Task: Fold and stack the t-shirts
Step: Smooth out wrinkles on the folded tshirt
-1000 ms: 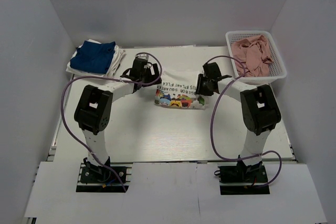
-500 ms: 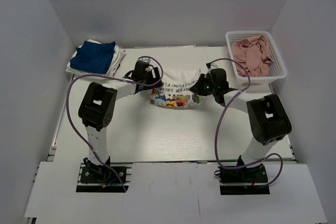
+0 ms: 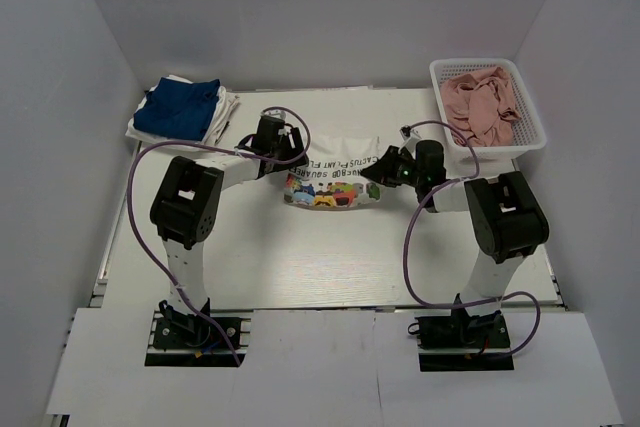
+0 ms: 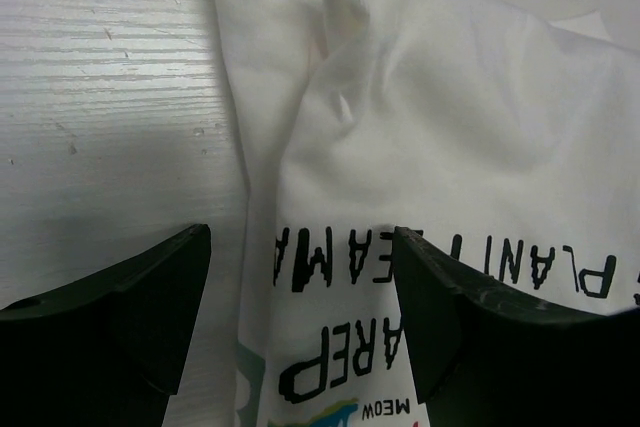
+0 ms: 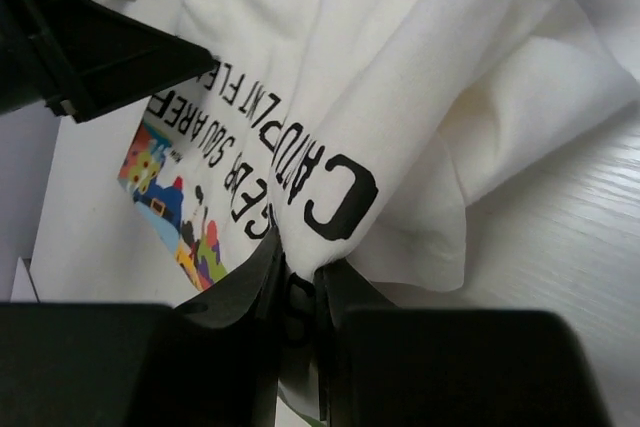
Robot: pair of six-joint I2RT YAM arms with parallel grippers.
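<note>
At mid-frame on the surface (image 3: 300,257) lies the white shirt (image 3: 335,175), its lettered edge pinched in the narrow right tool (image 5: 298,282) while the left tool (image 4: 300,292) stands wide astride the other edge, probably readying a two-armed fold. Upper left, the blue shirt (image 3: 180,110) lies folded

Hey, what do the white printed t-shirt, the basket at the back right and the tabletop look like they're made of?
The white printed t-shirt: soft matte knit cloth, likely cotton; it creases and drapes in folds. The basket: white, probably moulded plastic, with latticed walls. The tabletop: white painted or laminated board, with wood-grain streaks and a slight sheen.
</note>
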